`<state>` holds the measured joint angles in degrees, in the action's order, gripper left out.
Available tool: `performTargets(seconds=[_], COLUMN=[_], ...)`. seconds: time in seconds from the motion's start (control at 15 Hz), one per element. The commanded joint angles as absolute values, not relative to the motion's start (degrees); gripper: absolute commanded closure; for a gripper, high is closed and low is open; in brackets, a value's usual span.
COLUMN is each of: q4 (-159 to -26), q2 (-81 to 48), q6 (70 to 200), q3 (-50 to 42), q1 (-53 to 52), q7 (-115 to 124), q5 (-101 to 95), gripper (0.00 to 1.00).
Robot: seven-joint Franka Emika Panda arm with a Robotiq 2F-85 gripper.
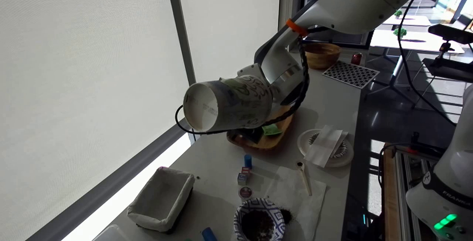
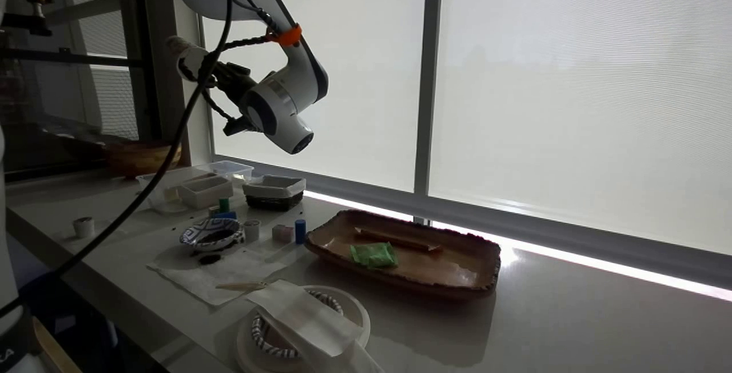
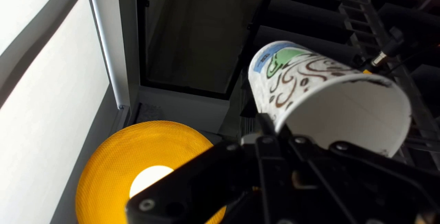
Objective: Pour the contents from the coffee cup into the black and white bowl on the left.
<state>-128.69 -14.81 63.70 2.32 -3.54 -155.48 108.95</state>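
Note:
The paper coffee cup [image 1: 236,102], white with brown swirls and green and blue patches, is high in the air and tipped sideways. My gripper [image 3: 275,130] is shut on its rim, one finger inside and one outside. In the wrist view the cup [image 3: 292,76] shows a pale inside with dark specks near the rim. A black and white patterned bowl [image 1: 278,220] holding dark grounds sits on the counter; it also shows in an exterior view [image 2: 200,229]. Another patterned bowl [image 1: 342,151] rests on a white plate [image 1: 303,137], partly covered by paper strips.
A white paper sheet [image 1: 292,185] bears a wooden spoon [image 1: 306,182] and spilled dark grounds [image 1: 286,216]. A lined basket [image 1: 162,196], small blocks [image 1: 242,179], a blue cylinder [image 1: 248,161] and a wooden tray [image 2: 452,267] stand around. A window blind runs along the counter's back.

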Motion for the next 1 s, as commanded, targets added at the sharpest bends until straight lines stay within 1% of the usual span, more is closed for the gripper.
performTargets(seconds=[0.0,0.67,0.93], q4=[-130.6,-132.8,-134.2], q2=[-13.6,-11.6,-8.6], q6=[65.5,70.4,75.9], q3=[1.8,1.9,1.9], q1=[-4.3,-4.9,-5.3], q7=[-157.3,-156.3,-154.3], q5=[107.3,105.4,105.0], gripper=[0.99,0.99,0.99])
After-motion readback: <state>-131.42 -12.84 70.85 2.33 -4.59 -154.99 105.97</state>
